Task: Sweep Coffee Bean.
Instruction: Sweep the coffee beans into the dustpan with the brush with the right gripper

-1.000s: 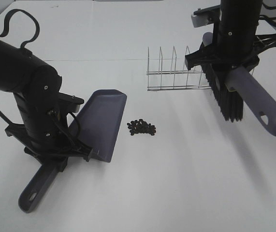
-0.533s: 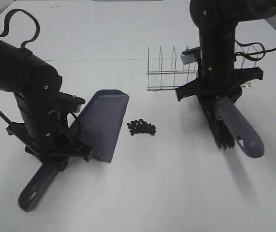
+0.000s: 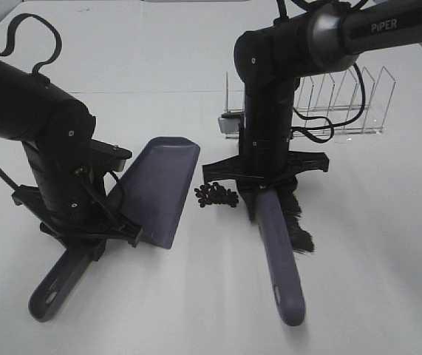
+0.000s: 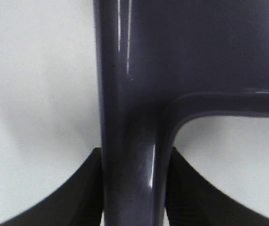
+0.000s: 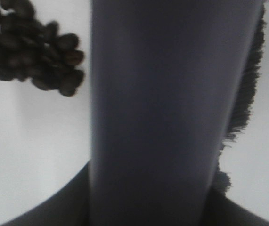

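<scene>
Exterior high view showed the coffee bean just beside the lip of the dustpan, left gripper pinching its handle as a brace, right gripper pinching the brush beyond the beans, likely to sweep them in.

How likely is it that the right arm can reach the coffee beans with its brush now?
Likely yes: the brush, held in the right gripper, stands just beside the coffee beans, with only bare table between.
</scene>
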Controlling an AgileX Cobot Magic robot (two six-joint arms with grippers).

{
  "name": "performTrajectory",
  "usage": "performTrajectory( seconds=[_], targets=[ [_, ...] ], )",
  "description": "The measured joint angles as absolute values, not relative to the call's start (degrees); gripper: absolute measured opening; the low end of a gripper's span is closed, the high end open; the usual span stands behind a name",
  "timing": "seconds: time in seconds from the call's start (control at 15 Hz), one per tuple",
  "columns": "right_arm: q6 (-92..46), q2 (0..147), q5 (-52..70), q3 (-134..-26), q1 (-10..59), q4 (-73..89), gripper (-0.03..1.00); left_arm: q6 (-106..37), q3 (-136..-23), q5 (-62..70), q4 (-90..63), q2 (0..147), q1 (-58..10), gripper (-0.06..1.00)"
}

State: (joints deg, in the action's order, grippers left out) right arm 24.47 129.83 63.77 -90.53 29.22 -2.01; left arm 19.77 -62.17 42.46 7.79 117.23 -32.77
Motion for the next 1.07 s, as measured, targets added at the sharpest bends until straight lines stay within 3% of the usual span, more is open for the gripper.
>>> performTrajectory(
  seconds=[0.53, 1.07],
  targets=[
    [20.0, 136.08, 60.22, -102.56, 29.79, 20.8, 0.3, 19.19, -62.17, 41.88, 7.79, 117.23, -32.77, 0.33],
    [16.21, 136.13, 58.9, -103.25, 29.79, 29.79, 0.3, 19.19, -62.17, 41.88, 7.73, 117.23, -32.77, 0.33]
  ],
)
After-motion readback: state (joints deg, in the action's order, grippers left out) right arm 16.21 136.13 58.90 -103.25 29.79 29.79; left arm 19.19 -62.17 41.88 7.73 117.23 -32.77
